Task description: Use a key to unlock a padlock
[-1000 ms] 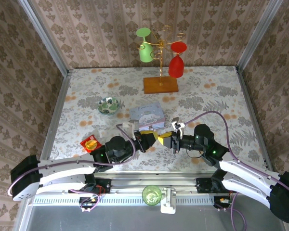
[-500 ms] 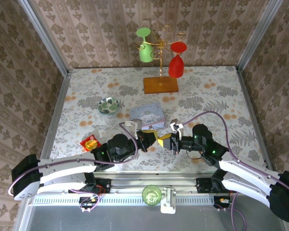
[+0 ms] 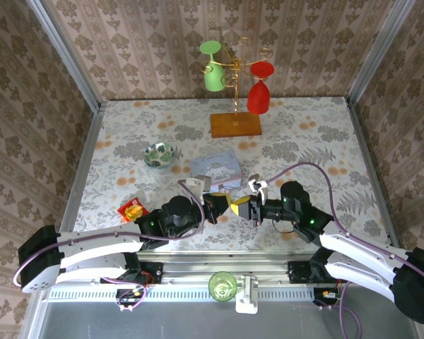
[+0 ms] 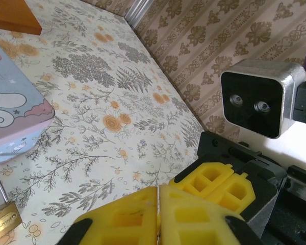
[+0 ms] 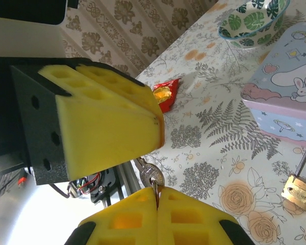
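Over the near middle of the table my left gripper (image 3: 221,205) and right gripper (image 3: 239,207) meet tip to tip. In the right wrist view my right gripper (image 5: 157,193) is shut on the ring end of a small silver key (image 5: 152,175). The key's blade runs up under the yellow fingers (image 5: 107,117) of the left gripper; I cannot tell if they touch. My left gripper (image 4: 158,190) is shut, with nothing showing between its pads. The small brass padlock (image 5: 300,191) lies on the cloth with its thin shackle up, and sits at the lower left of the left wrist view (image 4: 2,222).
A pale blue tin box (image 3: 215,168) lies just beyond the grippers. A green leaf-pattern bowl (image 3: 160,155) is left of it, and a red-and-yellow packet (image 3: 133,210) is near my left arm. A wooden-based stand (image 3: 236,125) with green and red glasses is at the back.
Both grippers have sunk slightly. The fingertips stay together and the right gripper keeps its hold on the key.
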